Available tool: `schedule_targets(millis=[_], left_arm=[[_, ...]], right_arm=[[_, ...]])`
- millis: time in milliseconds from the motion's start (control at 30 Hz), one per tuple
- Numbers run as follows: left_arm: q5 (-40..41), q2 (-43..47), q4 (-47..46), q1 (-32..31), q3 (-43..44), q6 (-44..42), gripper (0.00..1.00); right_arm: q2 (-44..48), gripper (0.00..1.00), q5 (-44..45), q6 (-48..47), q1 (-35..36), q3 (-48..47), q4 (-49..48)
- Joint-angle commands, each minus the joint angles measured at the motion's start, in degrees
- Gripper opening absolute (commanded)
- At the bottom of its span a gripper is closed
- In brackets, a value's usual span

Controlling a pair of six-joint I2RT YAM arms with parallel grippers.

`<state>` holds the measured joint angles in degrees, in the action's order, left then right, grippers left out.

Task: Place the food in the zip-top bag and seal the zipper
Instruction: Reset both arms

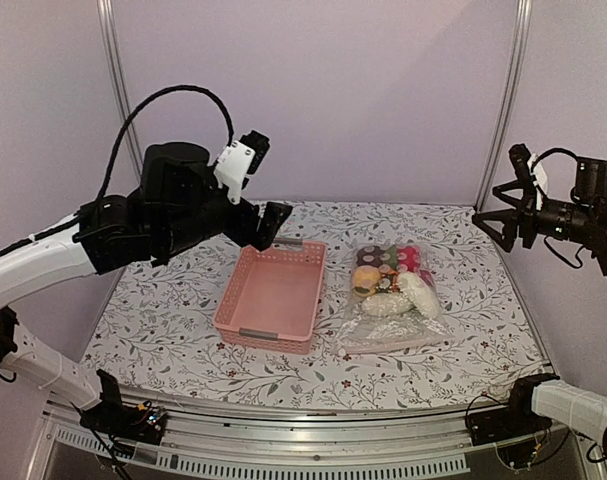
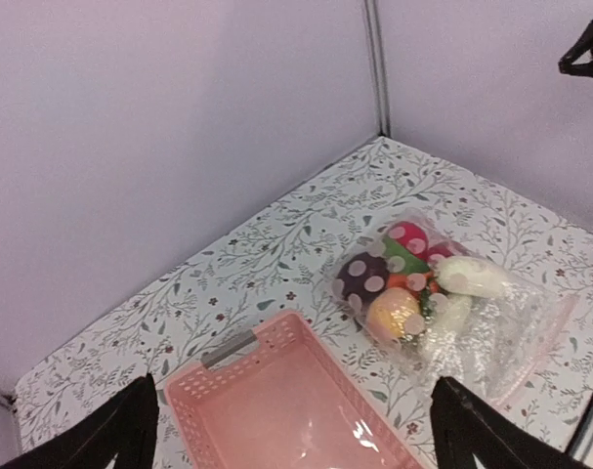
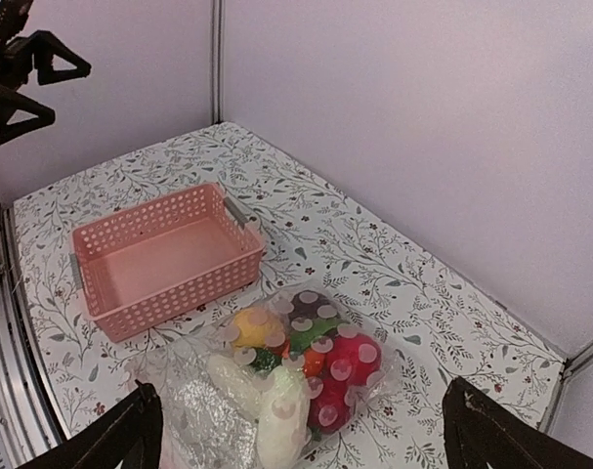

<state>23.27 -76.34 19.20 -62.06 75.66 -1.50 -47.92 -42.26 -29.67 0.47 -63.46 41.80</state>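
Observation:
The zip-top bag (image 1: 395, 325) lies flat on the floral table, just right of the pink basket. Inside it sits the food (image 1: 388, 280): red round pieces, an orange one, a dark one and white pieces. The wrist views show the same bag (image 2: 491, 332) (image 3: 193, 415) and the food (image 2: 399, 313) (image 3: 350, 366) inside it. The zipper is a pink strip along the bag's edge. My left gripper (image 1: 268, 225) (image 2: 294, 383) hangs open and empty high above the basket. My right gripper (image 1: 498, 222) (image 3: 301, 386) is open and empty, raised at the far right.
The pink slatted basket (image 1: 268, 335) (image 2: 276, 337) (image 3: 169, 283) stands empty at the table's middle. Pale walls with metal corner posts close the back and sides. A metal rail (image 1: 303, 450) runs along the near edge.

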Motion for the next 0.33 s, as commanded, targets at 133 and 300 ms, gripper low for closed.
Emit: schedule_targets(millis=[133,300], left_arm=[[16.27,9.84,-1.81,7.65,-3.16,13.14,1.00],[18.82,13.19,-2.19,8.26,-7.96,15.35,1.00]], right_arm=[[-6.39,0.99,17.73,30.74,0.14,-8.16,-15.68],[-5.05,0.99,24.46,31.62,0.08,-2.69,-18.58]])
